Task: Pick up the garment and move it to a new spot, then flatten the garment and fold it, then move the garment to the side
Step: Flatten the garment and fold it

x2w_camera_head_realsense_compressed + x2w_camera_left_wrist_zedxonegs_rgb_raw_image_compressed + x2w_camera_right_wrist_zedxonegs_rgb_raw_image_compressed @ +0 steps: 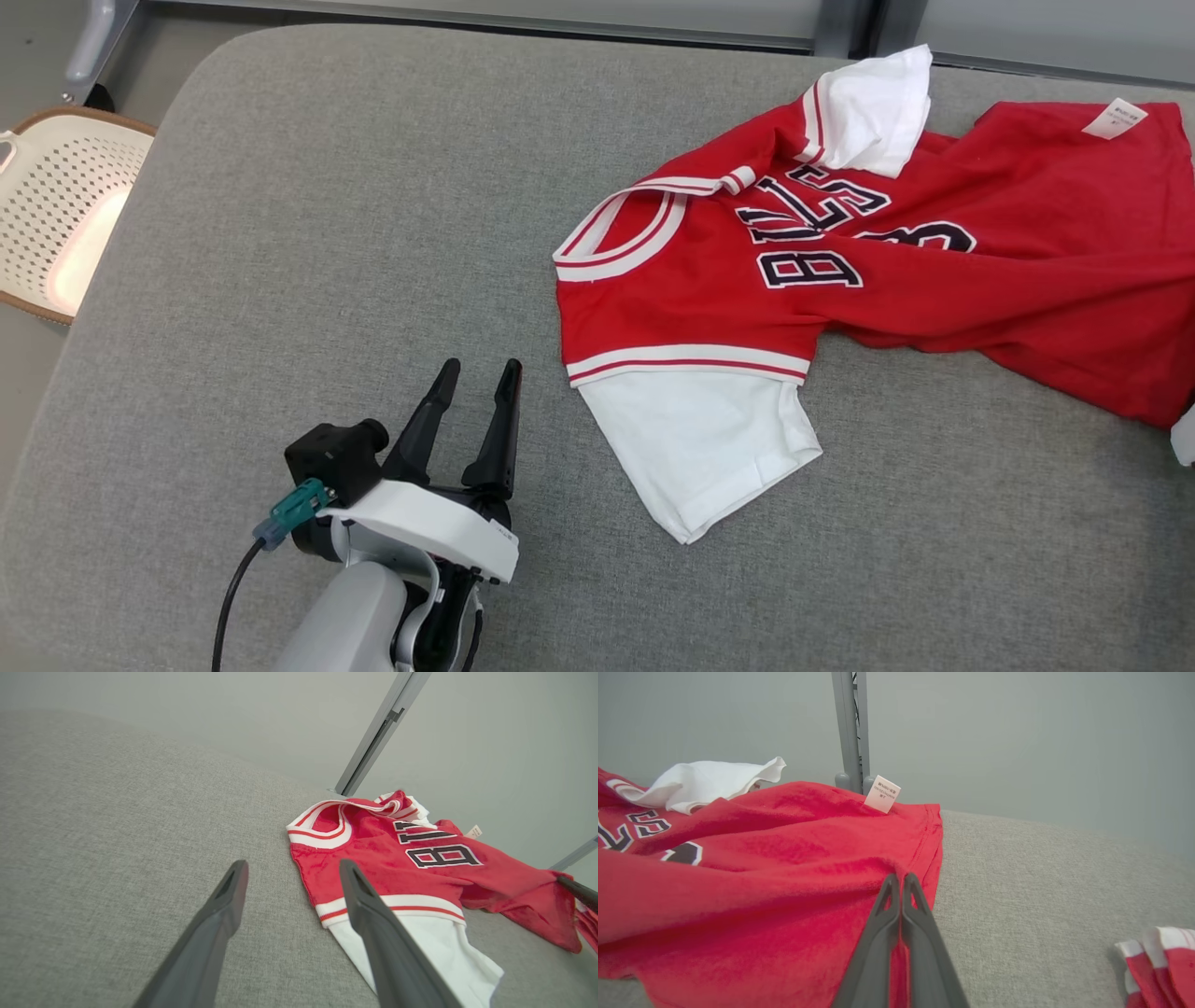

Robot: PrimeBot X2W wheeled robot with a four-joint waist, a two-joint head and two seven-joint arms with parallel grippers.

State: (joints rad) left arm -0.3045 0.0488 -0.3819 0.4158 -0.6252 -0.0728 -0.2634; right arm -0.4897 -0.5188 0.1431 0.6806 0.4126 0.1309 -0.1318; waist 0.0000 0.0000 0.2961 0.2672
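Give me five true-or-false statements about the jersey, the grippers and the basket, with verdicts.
1. The left gripper is open. True.
2. The left gripper grips the jersey. False: it is beside it, over the grey cushion, holding nothing.
3. The right gripper is shut on the jersey's red cloth. True.
4. The jersey's sleeves are black. False: they are white.
5. The basket sits on the grey cushion. False: it stands beside it, past its left edge.
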